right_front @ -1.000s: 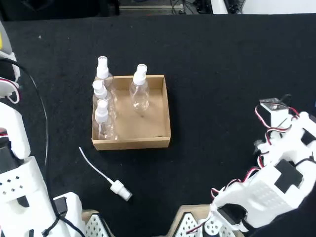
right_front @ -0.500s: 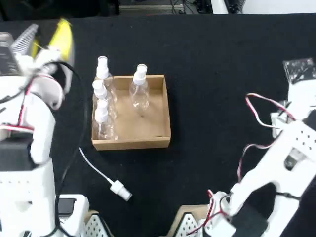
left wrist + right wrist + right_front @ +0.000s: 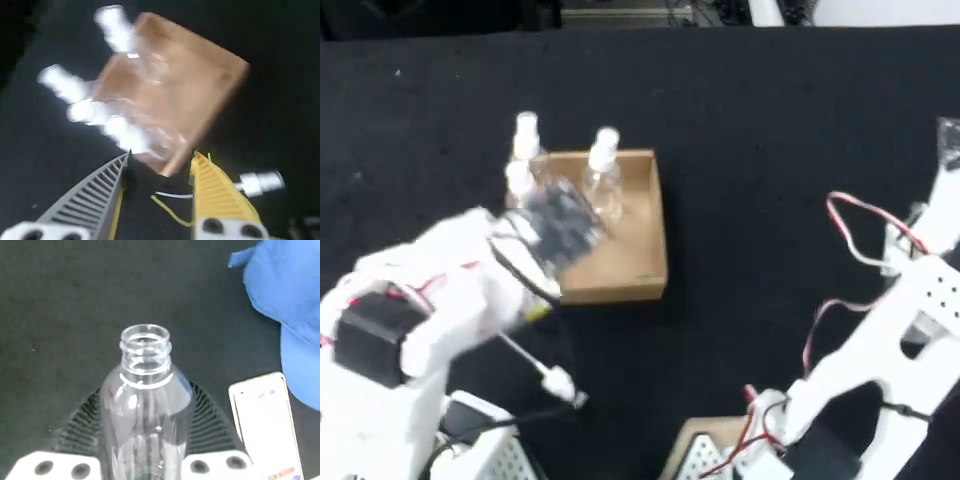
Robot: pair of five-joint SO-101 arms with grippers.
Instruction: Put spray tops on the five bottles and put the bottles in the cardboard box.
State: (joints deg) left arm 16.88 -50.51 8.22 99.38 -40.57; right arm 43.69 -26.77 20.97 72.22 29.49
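Black cloth (image 3: 770,120) covers the whole table from where I stand. On it sits a shallow brown cardboard box (image 3: 655,230) with clear plastic bottles (image 3: 603,185) standing in it, each wearing a white spray top. They are grouped along one side, with one more at the far wall.

A white left arm (image 3: 450,290) leans over the box's near corner. The left gripper (image 3: 161,157) hangs just above the box's near edge, its grey and yellow fingers spread apart with nothing between them. A loose white spray top (image 3: 560,383) with a long thin dip tube lies on the cloth just in front of the box, near that gripper.

Off to the other side, the right arm (image 3: 910,310) is raised. The right gripper (image 3: 147,407) is clamped around an uncapped clear bottle (image 3: 145,370), neck open and pointing away from the wrist. Blue fabric (image 3: 295,290) and a phone with a white screen (image 3: 265,420) lie on the cloth beyond it.
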